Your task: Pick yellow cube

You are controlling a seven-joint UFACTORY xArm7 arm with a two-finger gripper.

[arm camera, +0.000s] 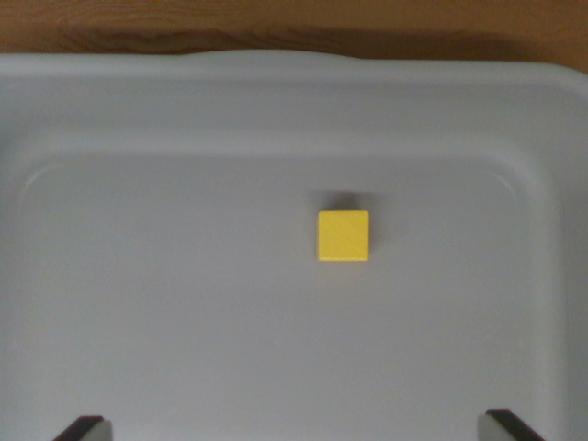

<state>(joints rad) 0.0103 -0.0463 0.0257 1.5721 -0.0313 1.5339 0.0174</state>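
Grey tray (138,110), yellow cube (344,236) centred, end effector (294,428) spread wide above.

We see a pale grey tray (165,101) with rounded corners resting on a wooden bench (276,23).

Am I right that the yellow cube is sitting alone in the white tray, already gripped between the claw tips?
Not quite. The yellow cube does sit alone in the white tray, but the wrist view shows it free, well clear of the claw tips at the bottom edge.
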